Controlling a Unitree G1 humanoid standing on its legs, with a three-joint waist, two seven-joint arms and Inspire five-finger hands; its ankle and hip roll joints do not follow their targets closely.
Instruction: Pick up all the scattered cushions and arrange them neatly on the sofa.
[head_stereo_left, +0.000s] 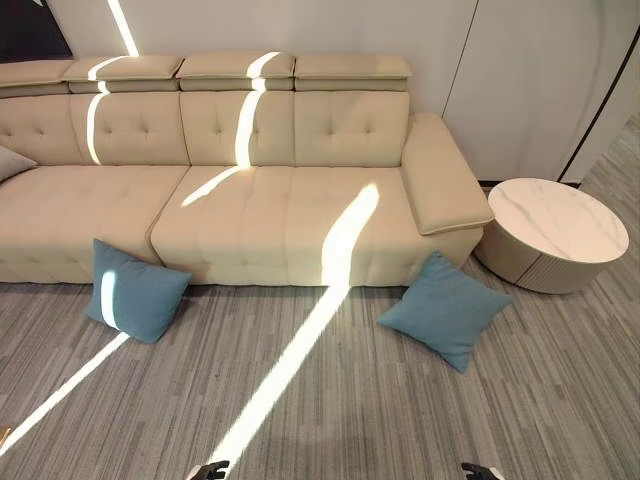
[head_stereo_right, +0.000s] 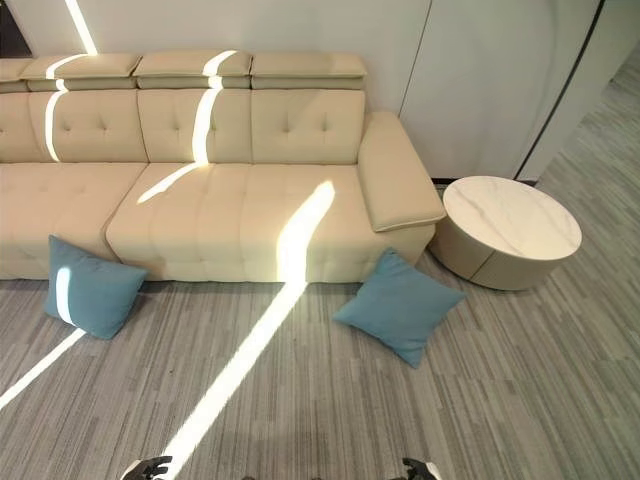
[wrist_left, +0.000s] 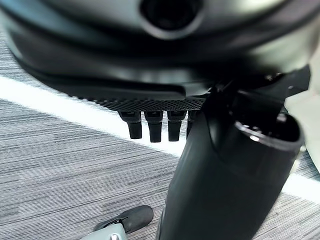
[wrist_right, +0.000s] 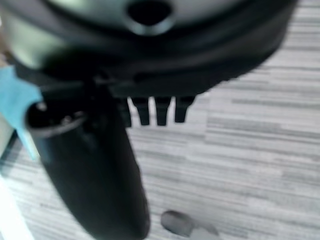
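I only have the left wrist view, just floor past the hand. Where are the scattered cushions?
Observer: Two blue ones are on the floor. The left cushion leans against the front of the sofa.
Operator: And the other one?
Observer: The right cushion sits on the floor at the sofa's armrest end, near the round table.

sofa (head_stereo_left: 250, 215): beige | cushions (head_stereo_left: 445, 308): teal | side table (head_stereo_left: 560, 222): white marble | floor (head_stereo_left: 400, 400): grey striped
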